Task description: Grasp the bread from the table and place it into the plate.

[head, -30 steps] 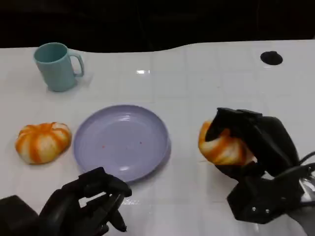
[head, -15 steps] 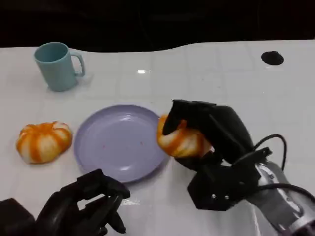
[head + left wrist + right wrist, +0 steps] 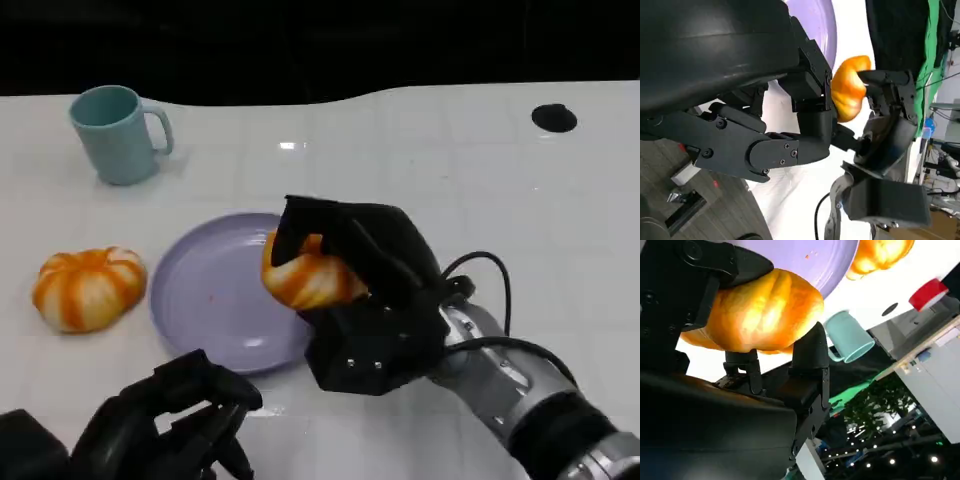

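Right hand: the right hand (image 3: 345,262) sits at the centre of the head view, its fingers wrapped over the top and far side of the bread (image 3: 303,277); its silver forearm runs off to the lower right corner.
Bread held: an orange-and-white loaf, gripped from above, its left part bulging out from under the fingers; it hangs over the right part of the plate (image 3: 205,300). From the head view I cannot tell whether it touches the plate surface.
Right wrist view: the same bread (image 3: 760,315) fills the upper left of the frame, clamped between black fingers (image 3: 810,352), with the lilac plate (image 3: 805,260) right behind it.
Left wrist view: the bread (image 3: 847,90) shows at upper centre, pinched by the right hand (image 3: 885,100), beside the plate (image 3: 815,20) at the top edge.
Left hand: the left hand (image 3: 165,425) lies at the lower left of the head view, below the plate, fingers curled inward and holding nothing.
Second bread: another orange-and-white loaf (image 3: 88,288) rests on the white counter (image 3: 450,180) at the left, just beside the plate rim and apart from both hands.
Mug: a pale teal mug (image 3: 115,133) stands upright at the upper left, handle to the right, well apart from the plate.
Counter mark: a small black round spot (image 3: 553,118) at the upper right.
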